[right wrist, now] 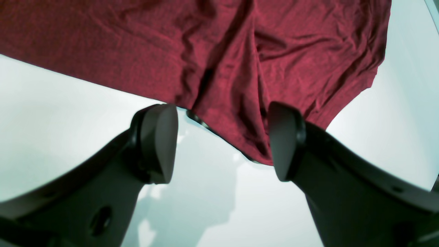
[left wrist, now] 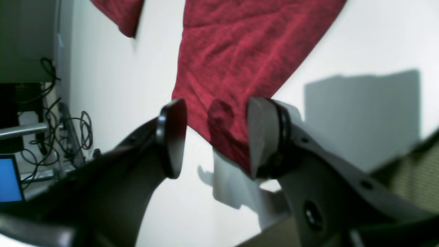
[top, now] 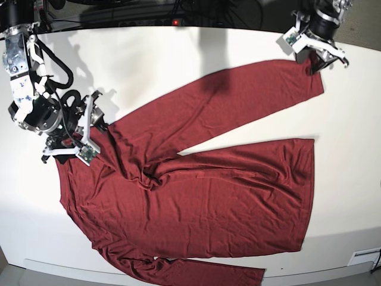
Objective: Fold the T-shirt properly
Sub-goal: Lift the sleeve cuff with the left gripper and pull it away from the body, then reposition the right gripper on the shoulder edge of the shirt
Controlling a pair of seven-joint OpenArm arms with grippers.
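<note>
White worktop carried the shirt, spread flat but wrinkly, one sleeve stretched toward the far corner. L pincer stood released, jaws apart at the sleeve cuff; R pincer was wide, holding nothing, at the shoulder edge. Step looked like arranging the sleeve (fold not yet made). Next move prob. needs both to pinch fabric edges w/o bunching.

1. The T-shirt runs past the base view's bottom edge, cutting off its lower sleeve at the bench's near edge.
2. Both wrist views crop the T-shirt at their top edges.
3. The left wrist view is reasonably clear; the cables at its left edge can be made out.
</note>
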